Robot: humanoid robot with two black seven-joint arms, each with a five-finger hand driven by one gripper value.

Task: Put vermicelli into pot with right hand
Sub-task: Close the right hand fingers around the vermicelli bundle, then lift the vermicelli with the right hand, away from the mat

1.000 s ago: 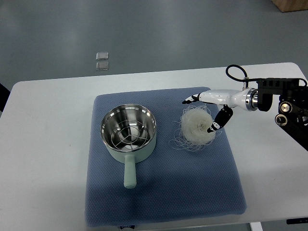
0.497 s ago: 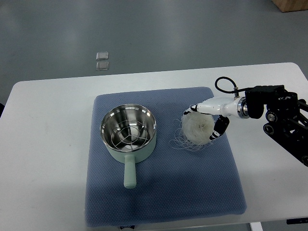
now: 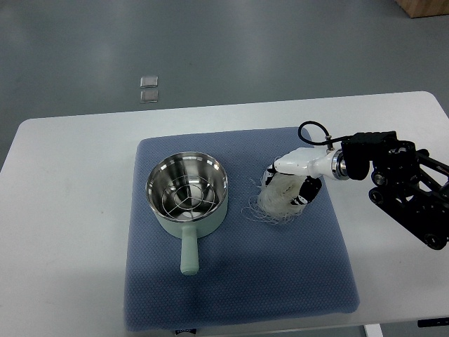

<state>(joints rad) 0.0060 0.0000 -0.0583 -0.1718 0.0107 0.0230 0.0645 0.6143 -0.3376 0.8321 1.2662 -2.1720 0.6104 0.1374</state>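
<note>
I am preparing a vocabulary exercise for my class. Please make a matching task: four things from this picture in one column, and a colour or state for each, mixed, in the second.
1. pot
2. vermicelli
3. mat
4. table

a. blue, textured
b. white, bare on the left
c. held by the right hand
d. pale green, wire rack inside

Pairs: 1-d, 2-c, 3-a, 4-b

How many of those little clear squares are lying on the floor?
2: the clear squares lie on the grey floor beyond the table's far edge, one directly behind the other, nearly touching. Others could lie out of view.

open mat between vermicelli, pot
</note>
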